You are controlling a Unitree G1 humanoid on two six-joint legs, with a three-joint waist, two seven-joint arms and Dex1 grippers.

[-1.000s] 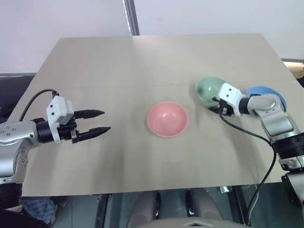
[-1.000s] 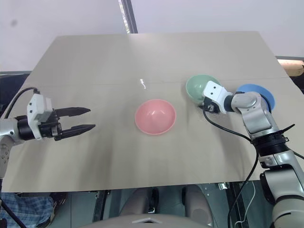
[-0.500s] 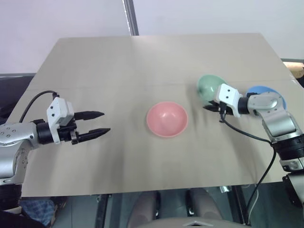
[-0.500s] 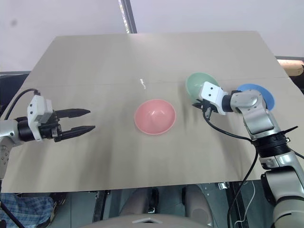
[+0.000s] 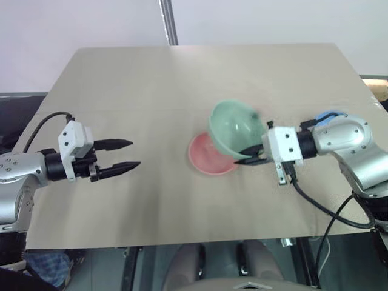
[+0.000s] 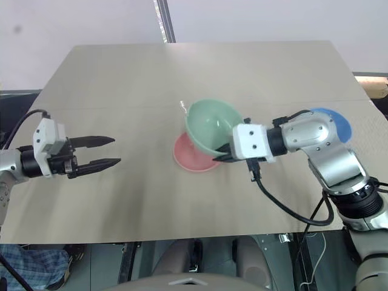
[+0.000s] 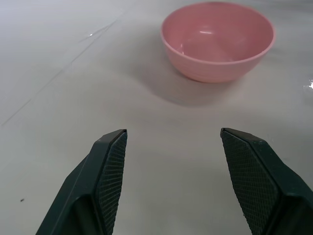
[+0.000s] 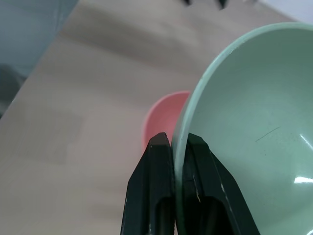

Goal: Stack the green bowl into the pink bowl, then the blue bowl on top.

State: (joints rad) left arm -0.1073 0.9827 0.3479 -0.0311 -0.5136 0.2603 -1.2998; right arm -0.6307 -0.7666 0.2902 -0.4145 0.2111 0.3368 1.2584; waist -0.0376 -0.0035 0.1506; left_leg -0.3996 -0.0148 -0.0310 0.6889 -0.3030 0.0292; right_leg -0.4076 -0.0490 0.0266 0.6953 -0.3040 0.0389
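Note:
My right gripper [image 5: 247, 156] is shut on the rim of the green bowl [image 5: 236, 128], which hangs tilted in the air over the right part of the pink bowl [image 5: 206, 157]. In the right wrist view the fingers [image 8: 157, 166] pinch the green bowl's [image 8: 249, 127] rim, with the pink bowl [image 8: 164, 120] below. The pink bowl [image 7: 217, 41] stands on the table at mid-table. The blue bowl [image 6: 333, 121] sits on the table at the right, mostly hidden behind my right arm. My left gripper [image 5: 124, 154] hovers open at the left, pointing toward the pink bowl.
The beige table [image 5: 182, 79] reaches far back, with bare surface behind and in front of the bowls. A metal pole [image 5: 168, 24] rises behind its far edge. The table's front edge [image 5: 182, 245] runs close below my arms.
My right gripper has closed on the green bowl's rim, lifted it off the table and carried it left, over the pink bowl. The left arm has stayed put.

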